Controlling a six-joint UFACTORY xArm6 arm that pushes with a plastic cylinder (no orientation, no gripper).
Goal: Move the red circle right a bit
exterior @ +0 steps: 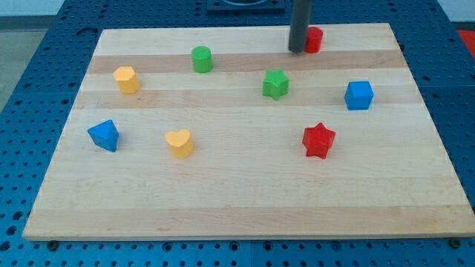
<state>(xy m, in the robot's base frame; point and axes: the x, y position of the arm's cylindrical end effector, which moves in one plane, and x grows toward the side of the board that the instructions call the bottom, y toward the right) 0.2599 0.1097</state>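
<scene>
The arm's tip (297, 50), a bare rod with no jaws to open or close, is touching the red circle's (314, 39) left side at the board's (223, 200) far edge.

Bright, even light; sharp focus, faint soft shadows, no glare.

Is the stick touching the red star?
No, my tip sits at the view's top, right against the left side of the red circle, far from the red star.
</scene>
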